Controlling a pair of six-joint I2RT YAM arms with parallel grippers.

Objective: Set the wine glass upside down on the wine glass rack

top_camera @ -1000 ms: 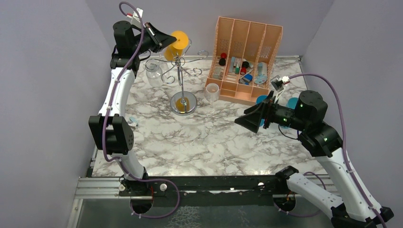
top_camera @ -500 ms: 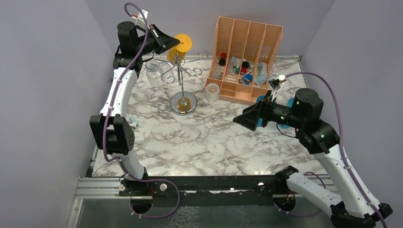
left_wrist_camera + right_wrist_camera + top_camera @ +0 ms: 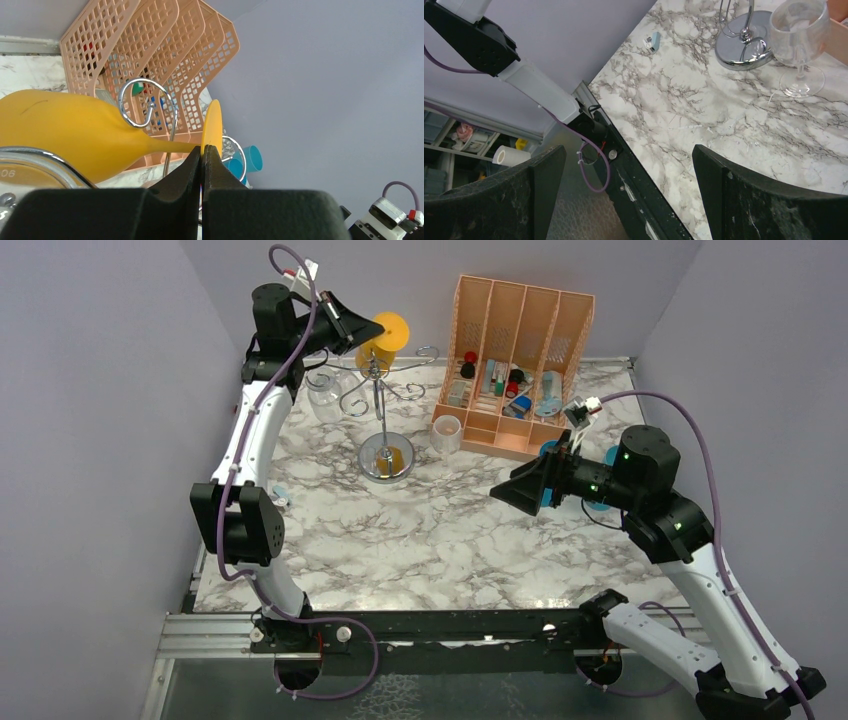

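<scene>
When you look from the top, the left claw (image 3: 368, 330) is up high in the upper left of the frame, pinching the yellow wine glass (image 3: 392, 333). The glass hangs in the air, right by the curly top arms of the wine glass rack (image 3: 380, 405). The rack's shiny round foot sits on the marble surface (image 3: 440, 530). An orange organiser (image 3: 520, 330) stands at the upper middle. The right claw (image 3: 515, 490) hovers at the middle right with nothing in it.

From the left wrist, the claw (image 3: 202, 160) is pressed together on the flat round foot of the yellow wine glass (image 3: 65, 132), just where the thin stem meets it. The glass lies on its side, with its fat bowl at the left. One silver curl of the rack (image 3: 145, 102) shows in front of the bowl; I cannot tell if they touch. The orange organiser (image 3: 150, 45) is behind.

From the right wrist, the claw (image 3: 629, 200) is spread wide over the surface (image 3: 704, 115). At the upper right, the rack's round foot (image 3: 744, 50) stands beside an upright clear glass (image 3: 799, 35).
</scene>
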